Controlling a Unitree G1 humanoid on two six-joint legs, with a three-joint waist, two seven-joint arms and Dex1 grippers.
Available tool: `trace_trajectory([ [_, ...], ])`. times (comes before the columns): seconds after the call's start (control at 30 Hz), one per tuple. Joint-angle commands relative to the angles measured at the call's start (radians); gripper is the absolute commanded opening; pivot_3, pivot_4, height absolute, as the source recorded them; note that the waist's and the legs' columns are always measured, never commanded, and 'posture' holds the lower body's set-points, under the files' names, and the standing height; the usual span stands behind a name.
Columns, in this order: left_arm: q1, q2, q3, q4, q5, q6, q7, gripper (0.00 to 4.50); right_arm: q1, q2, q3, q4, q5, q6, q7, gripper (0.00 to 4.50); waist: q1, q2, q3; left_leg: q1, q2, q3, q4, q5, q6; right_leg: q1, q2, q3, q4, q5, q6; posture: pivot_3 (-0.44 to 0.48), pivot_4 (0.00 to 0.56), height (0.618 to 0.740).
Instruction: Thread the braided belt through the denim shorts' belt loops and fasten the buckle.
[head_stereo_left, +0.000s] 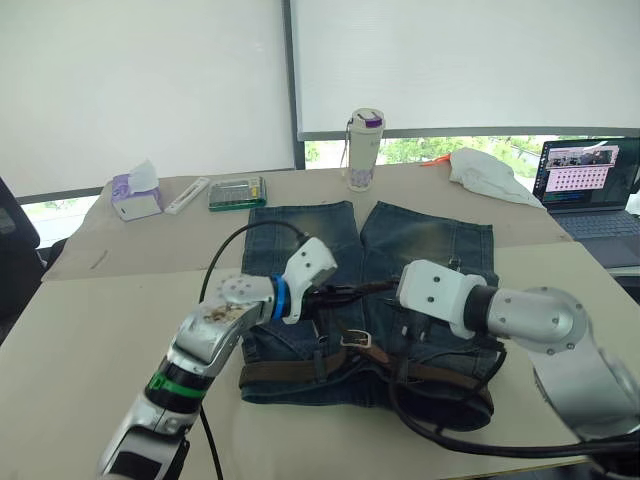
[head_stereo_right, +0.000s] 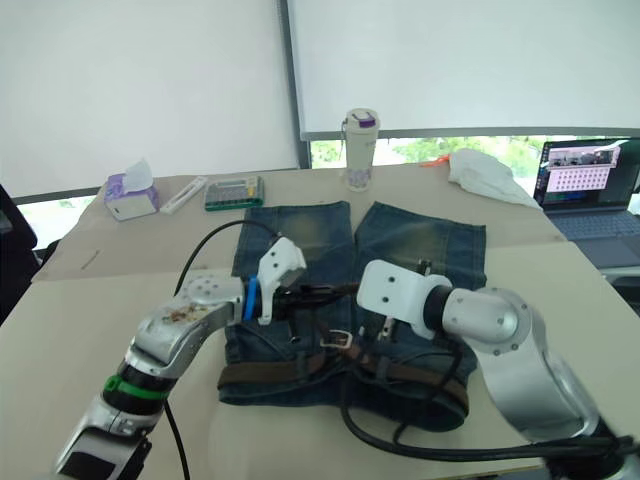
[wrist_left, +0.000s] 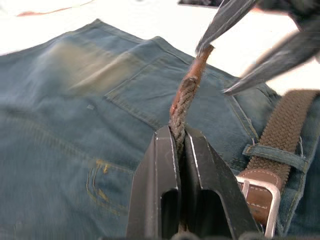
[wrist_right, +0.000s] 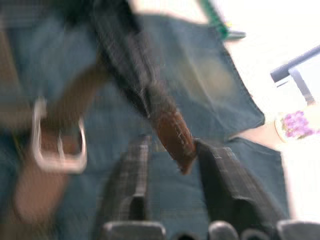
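Note:
The denim shorts (head_stereo_left: 420, 240) lie flat on the table, waistband toward me. The braided belt (head_stereo_left: 290, 372) runs along the waistband under a belt loop (wrist_left: 275, 155). Its silver buckle (head_stereo_left: 357, 340) rests near the middle. My left gripper (wrist_left: 176, 142) is shut on the belt's free end (wrist_left: 187, 90) and holds it up above the shorts. The brown leather tip (wrist_right: 172, 132) points at my right gripper (wrist_right: 175, 157), which is open with the tip between its fingers (wrist_right: 220, 175) and no contact visible.
At the table's far edge stand a white bottle (head_stereo_left: 364, 150), a green box (head_stereo_left: 237, 192), a tissue box (head_stereo_left: 135, 195) and a white cloth (head_stereo_left: 485, 172). A laptop (head_stereo_left: 590, 185) is at the far right. Black cables (head_stereo_left: 450, 430) lie over the shorts' near right corner.

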Motion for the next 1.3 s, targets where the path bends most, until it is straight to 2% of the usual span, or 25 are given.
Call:
trace_trajectory([
  [0.03,0.053,-0.068,0.127,-0.051,-0.077,0.054,0.113,0.0,0.064,0.123,-0.016,-0.049,0.071,0.11,-0.083,2.12,0.005,0.0,0.0,0.0,0.0,-0.001,0.0,0.0,0.0,0.001,0.0,0.0,0.0,0.0,0.0,0.0,0.15,0.74],
  [0.07,0.068,-0.079,0.142,-0.056,-0.086,0.057,0.125,0.0,0.078,0.151,-0.014,-0.047,0.081,0.126,-0.104,1.66,0.005,0.0,0.0,0.001,0.0,-0.001,0.0,0.0,0.0,0.001,0.0,0.0,0.0,0.0,0.0,0.0,0.15,0.74],
  [0.17,0.125,-0.219,0.305,-0.045,-0.236,0.085,0.232,0.0,0.164,0.15,0.044,-0.012,0.091,0.088,-0.129,0.62,0.007,0.0,0.0,0.001,-0.001,-0.001,0.0,0.0,-0.001,0.001,0.0,-0.001,0.0,0.0,0.0,0.0,0.15,0.74],
  [0.23,0.155,-0.216,0.336,-0.058,-0.257,0.133,0.264,0.0,0.195,0.132,0.059,-0.001,0.102,0.077,-0.134,0.02,0.003,0.0,0.0,0.002,-0.001,-0.001,0.0,0.0,-0.001,0.001,0.0,-0.003,-0.001,0.0,0.0,0.0,0.15,0.74],
  [0.4,0.196,-0.169,0.331,-0.085,-0.297,0.171,0.26,0.0,0.206,0.117,0.072,0.025,0.141,0.051,-0.141,0.02,-0.002,0.0,0.0,0.003,-0.001,0.0,-0.001,0.001,-0.003,0.0,0.0,-0.002,-0.002,0.0,0.0,0.0,0.15,0.74],
  [0.63,0.239,-0.164,0.323,-0.09,-0.308,0.159,0.295,0.0,0.207,0.086,0.092,0.092,0.186,-0.01,-0.123,0.02,0.001,0.0,0.0,0.003,-0.001,-0.001,-0.001,0.001,-0.003,0.001,0.0,-0.002,-0.005,0.0,0.0,0.0,0.15,0.74],
  [0.83,0.262,-0.241,0.436,-0.064,-0.428,0.175,0.382,0.0,0.217,0.021,0.107,0.11,0.229,-0.053,-0.08,0.02,0.0,0.0,0.0,0.003,-0.001,-0.001,-0.001,0.0,-0.002,0.002,0.0,-0.002,-0.006,0.0,0.0,0.0,0.15,0.74],
  [1.0,0.318,-0.278,0.499,-0.073,-0.496,0.129,0.397,0.0,0.188,0.034,0.147,0.189,0.238,-0.107,-0.069,0.02,-0.001,0.0,0.0,0.003,-0.001,-0.001,-0.001,0.0,-0.003,0.002,0.0,-0.002,-0.006,0.0,0.0,0.0,0.15,0.74],
  [1.3,0.402,-0.208,0.415,-0.099,-0.447,0.061,0.336,0.0,0.164,0.046,0.148,0.232,0.271,-0.156,-0.055,0.02,0.001,0.0,0.0,0.003,0.0,-0.001,-0.001,0.0,-0.003,0.002,0.0,-0.002,-0.006,0.0,0.0,0.0,0.15,0.74],
])
